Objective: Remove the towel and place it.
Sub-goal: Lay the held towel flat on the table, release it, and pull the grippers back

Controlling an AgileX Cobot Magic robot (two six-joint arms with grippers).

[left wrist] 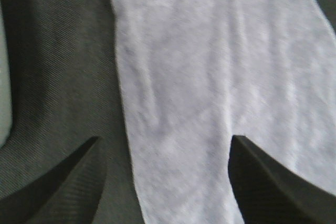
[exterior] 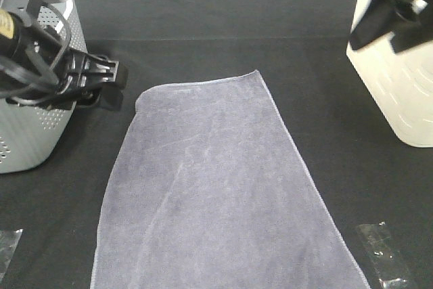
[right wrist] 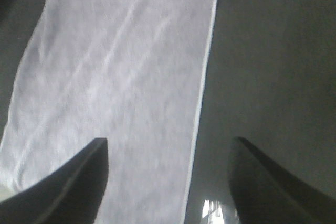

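Towel point(exterior: 216, 187) flat on table point(exterior: 223, 18), whole far hem overhead only; left hand point(left wrist: 165, 137), right hand point(right wrist: 169, 138) wide, empty.

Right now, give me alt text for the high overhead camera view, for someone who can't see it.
A large slate-grey microfibre towel lies spread flat on a black cloth-covered table. A grey perforated plastic basket stands to its left with the left gripper beside it; a cream plastic container stands at the right.
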